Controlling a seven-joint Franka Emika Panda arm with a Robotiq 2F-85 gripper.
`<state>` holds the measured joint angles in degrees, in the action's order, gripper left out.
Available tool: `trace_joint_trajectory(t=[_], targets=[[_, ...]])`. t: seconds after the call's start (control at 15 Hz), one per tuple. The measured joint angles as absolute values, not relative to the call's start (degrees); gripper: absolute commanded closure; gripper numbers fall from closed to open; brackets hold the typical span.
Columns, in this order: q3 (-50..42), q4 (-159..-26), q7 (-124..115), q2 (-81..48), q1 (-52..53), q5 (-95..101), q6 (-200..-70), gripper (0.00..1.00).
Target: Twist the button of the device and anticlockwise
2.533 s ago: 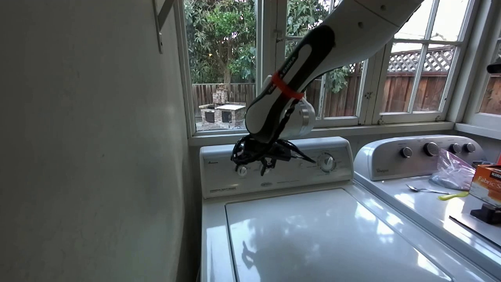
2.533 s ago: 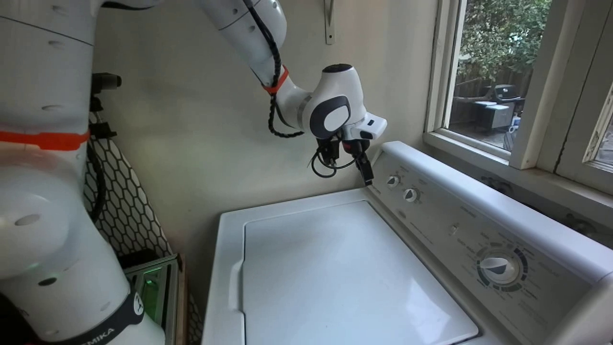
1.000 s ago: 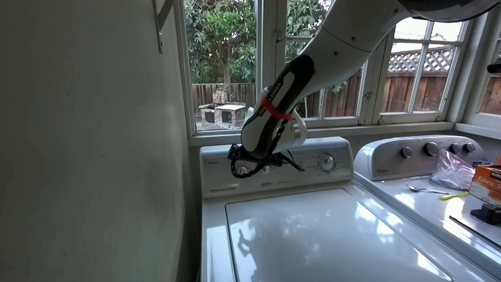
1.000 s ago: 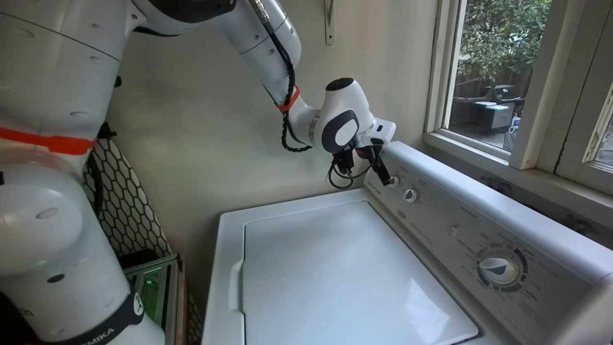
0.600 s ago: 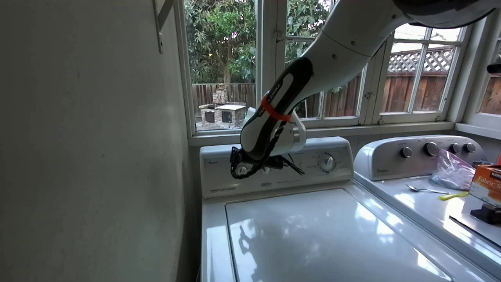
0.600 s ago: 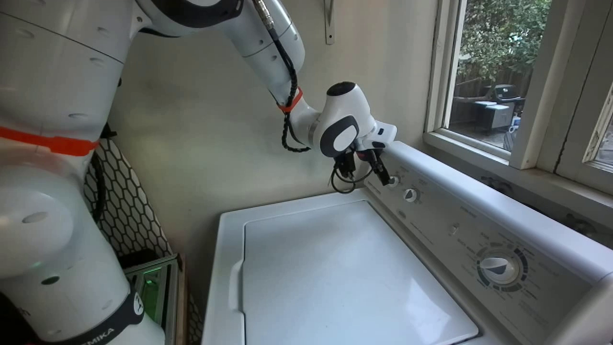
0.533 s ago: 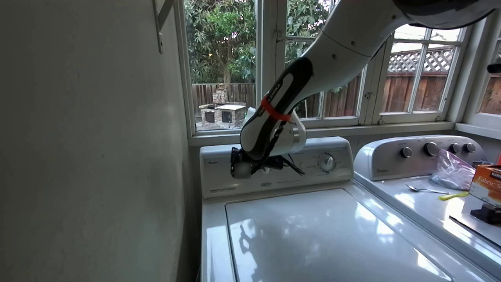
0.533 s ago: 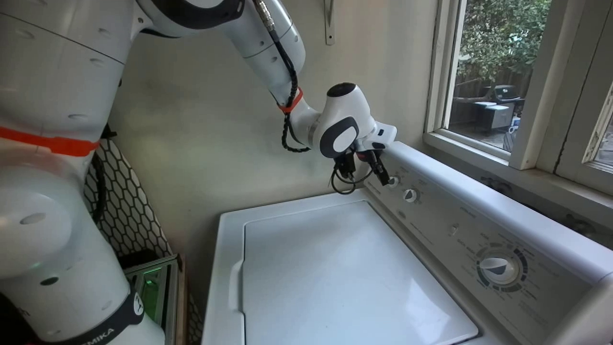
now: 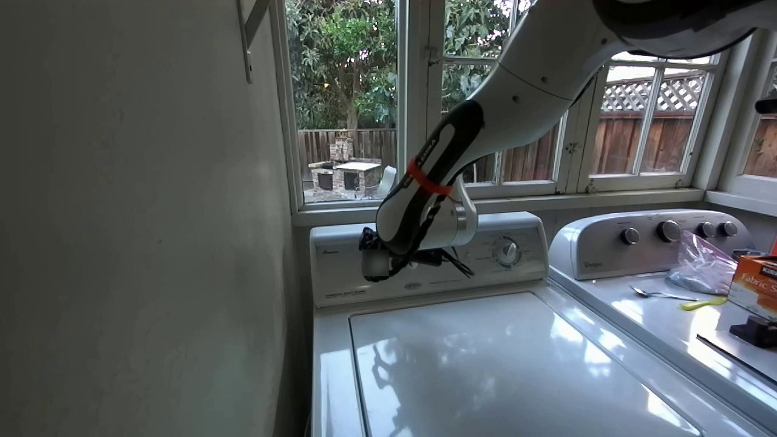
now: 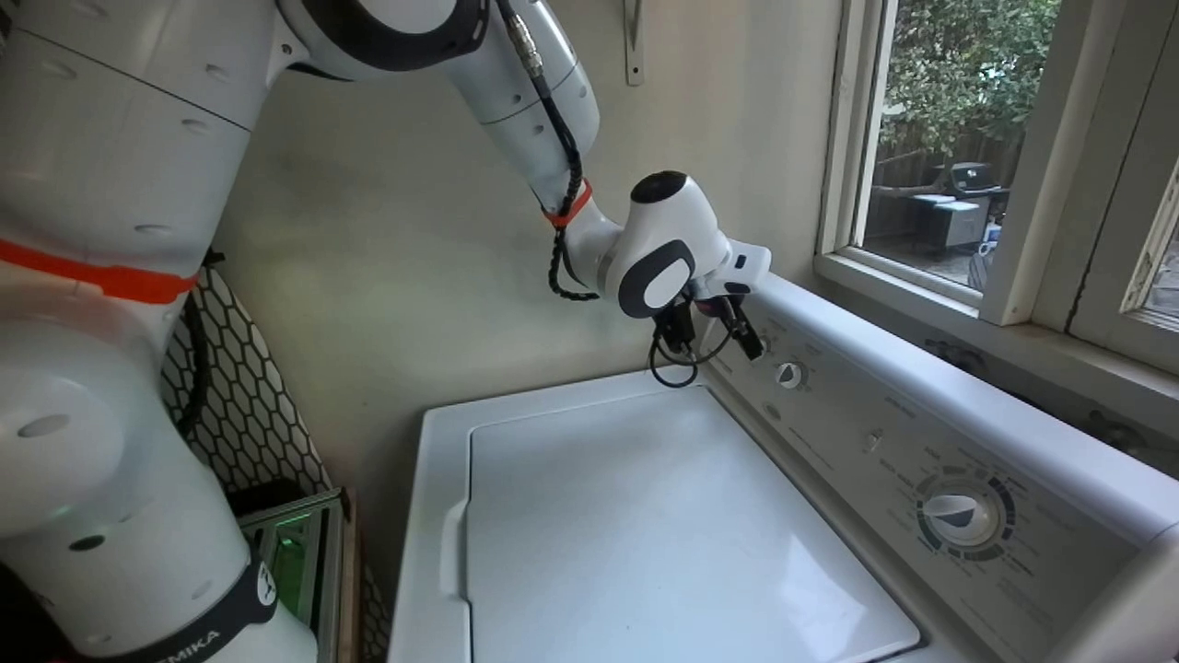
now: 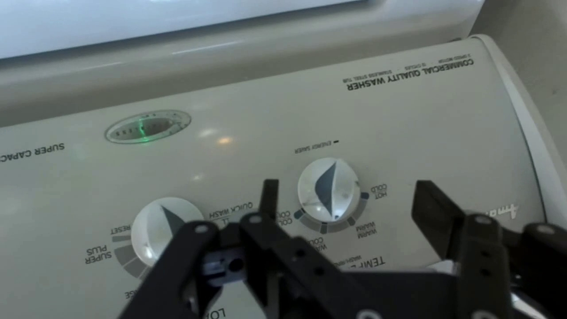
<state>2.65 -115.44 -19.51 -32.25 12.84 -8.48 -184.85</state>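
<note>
The device is the white washer, with its glossy lid (image 9: 516, 376) and raised back panel in both exterior views (image 10: 626, 516). The panel (image 11: 425, 119) fills the wrist view, lettering upside down. A small white temperature knob (image 11: 330, 189) shows between the fingertips of my gripper (image 11: 347, 184), nearer the left finger, with gaps on both sides. A second small knob (image 11: 161, 223) is partly behind the left finger linkage. My gripper (image 10: 753, 348) is open and empty in front of the panel. The bigger dial (image 10: 961, 516) is farther along the panel. In an exterior view the arm hides the fingers.
A wall (image 9: 152, 243) stands close beside the washer. A window sill (image 9: 546, 200) runs behind the panel. Another white appliance (image 9: 655, 255) with a curved panel holds a plastic bag (image 9: 704, 267), a spoon and an orange box (image 9: 756, 285). Loose cables (image 10: 677, 368) hang by the gripper.
The arm has moved lower and in toward the panel, and the gripper has come closer to the small end knob. The second small knob and bigger dial look unchanged.
</note>
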Motion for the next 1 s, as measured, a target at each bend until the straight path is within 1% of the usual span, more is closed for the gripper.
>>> trace_joint_trajectory(t=[0.07, 0.13, 0.2, 0.27, 0.67, 0.8, 0.93, 1.0], targets=[[3.09, -115.39, -19.12, -32.54, 12.47, -8.52, -185.37, 0.42], [3.48, -115.37, -18.90, -32.75, 12.16, -8.54, -185.61, 0.44], [3.81, -115.36, -18.72, -32.87, 11.90, -8.55, -185.76, 0.51], [4.12, -115.36, -18.65, -32.93, 11.69, -8.55, -185.89, 0.48], [4.54, -115.09, -18.00, -33.73, 11.50, -8.60, -189.32, 0.42], [4.33, -114.68, -17.65, -34.27, 11.53, -8.62, -189.88, 0.45], [4.06, -114.41, -17.32, -34.68, 11.59, -8.65, -189.91, 0.66], [3.94, -114.30, -17.10, -34.86, 11.63, -8.70, -189.91, 0.74]])
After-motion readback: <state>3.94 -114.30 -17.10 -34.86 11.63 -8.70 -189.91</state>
